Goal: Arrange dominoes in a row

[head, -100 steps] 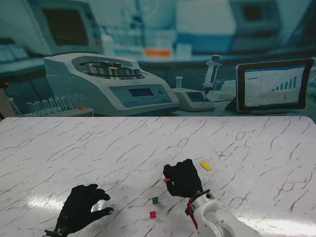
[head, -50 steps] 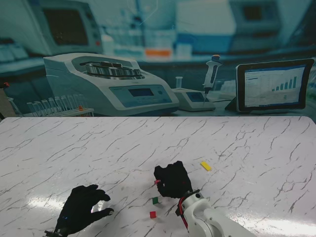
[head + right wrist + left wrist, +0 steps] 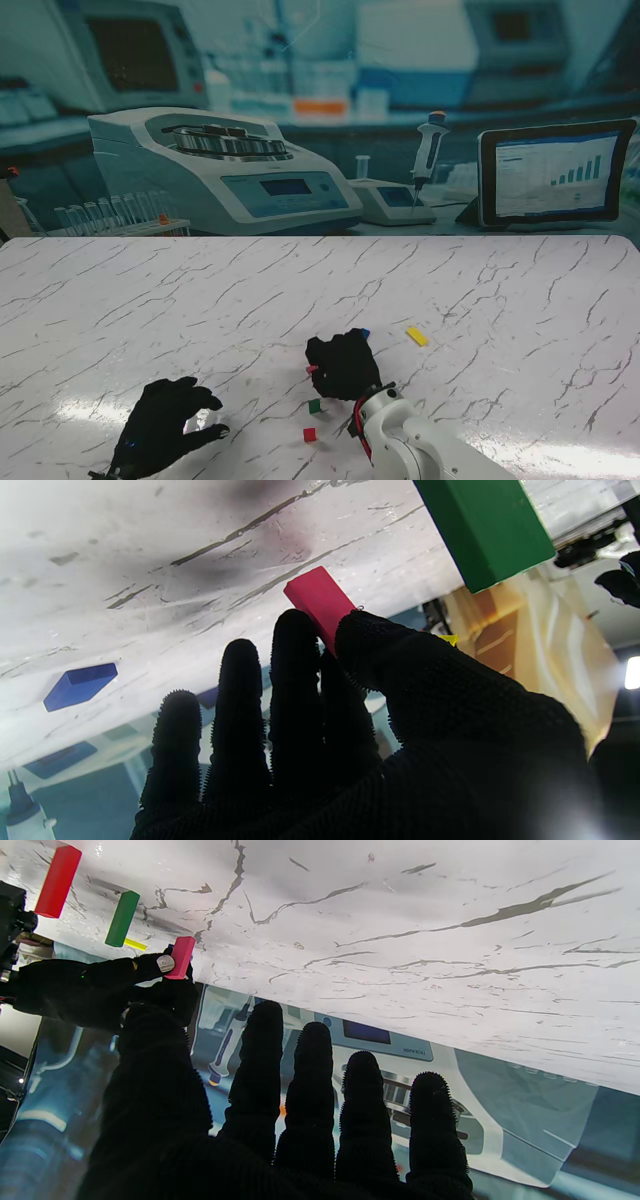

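Note:
My right hand point(image 3: 343, 364) is shut on a pink domino point(image 3: 312, 369), pinched between thumb and fingers point(image 3: 295, 645) just above the table; the pink domino point(image 3: 320, 597) points at the marble. Close by, nearer to me, a green domino point(image 3: 314, 406) stands upright, and a red domino point(image 3: 309, 434) stands just beyond it toward me. The left wrist view shows the red point(image 3: 57, 881), green point(image 3: 122, 918) and pink point(image 3: 180, 957) dominoes roughly in line. A yellow domino point(image 3: 416, 336) lies flat to the right. A blue domino point(image 3: 80, 686) lies past the right hand. My left hand point(image 3: 165, 438) hovers open at the left, holding nothing.
The white marble table point(image 3: 520, 300) stretches wide around the dominoes. Along its far edge runs a lab backdrop with a centrifuge point(image 3: 220, 165), a pipette point(image 3: 428, 145) and a tablet screen point(image 3: 555, 172).
My right hand has carried the pink domino to the left, ending just beyond the green domino. The left hand has stayed in place, its fingers no more curled than before.

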Available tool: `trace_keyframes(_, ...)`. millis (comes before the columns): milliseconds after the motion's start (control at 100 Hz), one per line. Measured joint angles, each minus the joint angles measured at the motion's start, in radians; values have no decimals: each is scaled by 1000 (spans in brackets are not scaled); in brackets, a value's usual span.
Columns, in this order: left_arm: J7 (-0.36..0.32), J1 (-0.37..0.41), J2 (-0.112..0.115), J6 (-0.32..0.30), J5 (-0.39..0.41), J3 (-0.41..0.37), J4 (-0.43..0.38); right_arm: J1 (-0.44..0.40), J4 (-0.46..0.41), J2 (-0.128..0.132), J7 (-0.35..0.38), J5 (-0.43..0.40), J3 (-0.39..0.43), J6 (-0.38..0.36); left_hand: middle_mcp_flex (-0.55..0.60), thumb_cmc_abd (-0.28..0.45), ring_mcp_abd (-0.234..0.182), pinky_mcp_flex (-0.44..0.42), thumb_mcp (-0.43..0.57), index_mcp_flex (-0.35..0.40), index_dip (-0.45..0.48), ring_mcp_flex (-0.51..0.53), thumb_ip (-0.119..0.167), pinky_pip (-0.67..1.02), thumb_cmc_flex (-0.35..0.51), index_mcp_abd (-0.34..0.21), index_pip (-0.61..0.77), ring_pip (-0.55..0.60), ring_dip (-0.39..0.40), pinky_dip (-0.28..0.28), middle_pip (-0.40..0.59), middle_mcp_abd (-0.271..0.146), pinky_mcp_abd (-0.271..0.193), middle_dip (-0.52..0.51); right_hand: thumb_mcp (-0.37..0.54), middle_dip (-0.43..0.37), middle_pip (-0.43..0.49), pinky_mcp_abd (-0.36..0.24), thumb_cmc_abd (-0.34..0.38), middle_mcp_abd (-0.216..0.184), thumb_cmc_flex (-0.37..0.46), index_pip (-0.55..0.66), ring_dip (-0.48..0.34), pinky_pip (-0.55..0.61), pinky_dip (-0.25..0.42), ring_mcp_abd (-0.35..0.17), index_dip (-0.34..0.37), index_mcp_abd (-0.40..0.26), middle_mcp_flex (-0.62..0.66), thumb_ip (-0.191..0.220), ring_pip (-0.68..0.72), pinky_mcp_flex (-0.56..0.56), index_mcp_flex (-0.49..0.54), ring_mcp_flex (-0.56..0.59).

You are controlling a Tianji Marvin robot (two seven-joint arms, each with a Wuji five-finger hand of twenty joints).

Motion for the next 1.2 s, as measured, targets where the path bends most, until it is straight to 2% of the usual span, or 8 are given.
trace_keyframes(640,-1,4,-1,7,-5,-3,-3,-18,-4,1,45,32,25,-20,0,0,0,0,0,0,0,0,0,0,0,0,0,0,0,0,0,0,0,0,-37,-1,-16,0,15,6,12,0,0,0,0,0,-12,13,-3,0,0,-10,-1,-1)
trace_keyframes(740,0,5,-1,8,-6,-4,-3,-23,-12,3,59,37,31,-20,0,0,0,0,0,0,0,0,0,0,0,0,0,0,0,0,0,0,0,0,-63,-1,-28,0,26,14,38,-4,0,0,0,0,-22,13,-4,0,-2,-12,-11,-19)
trace_keyframes(800,0,5,-1,8,-6,-4,-3,-25,-14,3,64,41,34,-20,0,0,0,0,0,0,0,0,0,0,0,0,0,0,0,0,0,0,0,0,-84,-2,-38,0,32,18,53,-13,-1,0,0,0,-23,13,-14,-14,-2,-12,-11,-14)
trace_keyframes(820,0,5,-1,8,-7,-4,-3,-26,-14,4,64,42,35,-20,0,0,0,0,0,0,0,0,0,0,0,0,0,0,0,0,0,0,0,0,-85,-2,-38,0,35,19,54,-14,-1,0,0,0,-23,13,-14,-31,-2,-13,-11,-14)
trace_keyframes(1200,-1,5,-2,9,-8,-5,-3,-39,-39,17,116,47,60,-28,0,0,0,0,0,0,0,0,0,0,0,0,0,0,0,0,0,0,0,0,-125,-2,-95,0,42,55,75,-73,-13,-14,-1,17,-47,20,-51,-32,-27,-26,-11,-65)
